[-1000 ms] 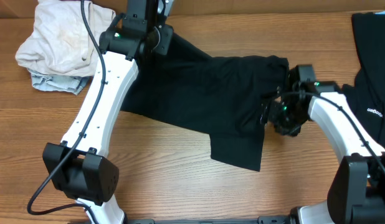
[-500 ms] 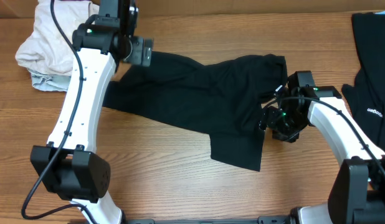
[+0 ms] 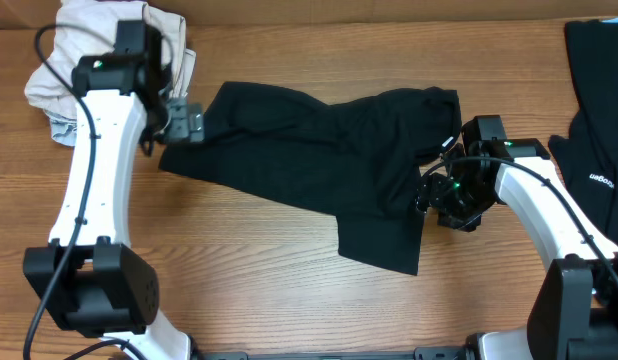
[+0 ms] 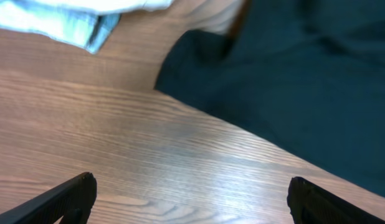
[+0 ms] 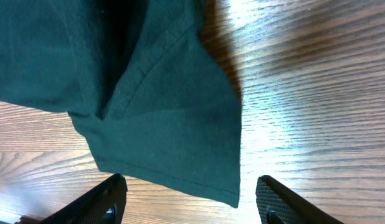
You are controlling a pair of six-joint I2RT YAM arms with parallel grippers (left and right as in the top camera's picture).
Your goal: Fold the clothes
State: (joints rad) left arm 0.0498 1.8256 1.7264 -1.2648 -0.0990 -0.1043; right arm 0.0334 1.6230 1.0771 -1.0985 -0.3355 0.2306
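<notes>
My left arm stretches forward, its gripper (image 4: 192, 200) wide open over the bare table (image 3: 279, 300) beside the black T-shirt (image 3: 329, 165) spread mid-table, while my bent right gripper (image 5: 191, 194) hangs open above its sleeve.

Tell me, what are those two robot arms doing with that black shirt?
They are working on folding it. The black T-shirt lies rumpled on the wooden table, not folded yet. The left gripper is open over bare wood just beside the shirt's left edge, holding nothing. The right gripper is open too, over a corner of the fabric on the shirt's right side. A pile of pale clothes sits far left, and another black garment far right.
</notes>
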